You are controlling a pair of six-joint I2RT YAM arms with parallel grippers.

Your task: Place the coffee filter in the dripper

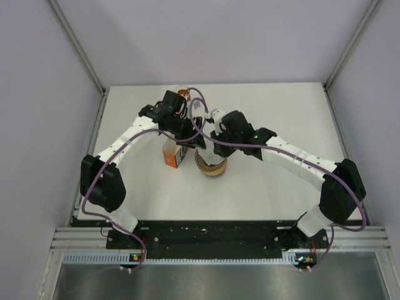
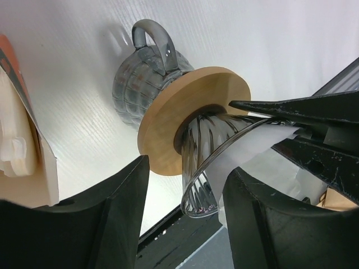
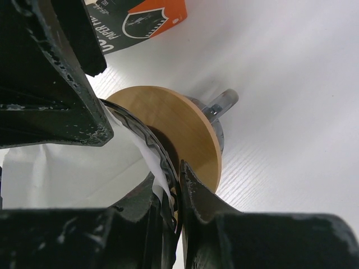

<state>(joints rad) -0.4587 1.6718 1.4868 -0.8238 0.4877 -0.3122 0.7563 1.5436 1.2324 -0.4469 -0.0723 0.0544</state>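
Seating step, I judge: filter (image 3: 56, 168) inside dripper (image 2: 202, 145). My right gripper (image 3: 175, 182) pinches rim plus paper; left gripper (image 2: 188, 168) spread. Next: clean release.

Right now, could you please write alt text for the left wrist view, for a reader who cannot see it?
A ribbed glass dripper with a wooden collar holds a white coffee filter, its rim pinched by the right gripper. The left gripper stands open in the foreground.

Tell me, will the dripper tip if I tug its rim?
Probably top-heavy: the dripper is a wide glass cone on a wooden collar atop a narrower jug, so sideways pulls may tip it. Ribbed glass looks rigid but slippery and breakable in the right gripper.
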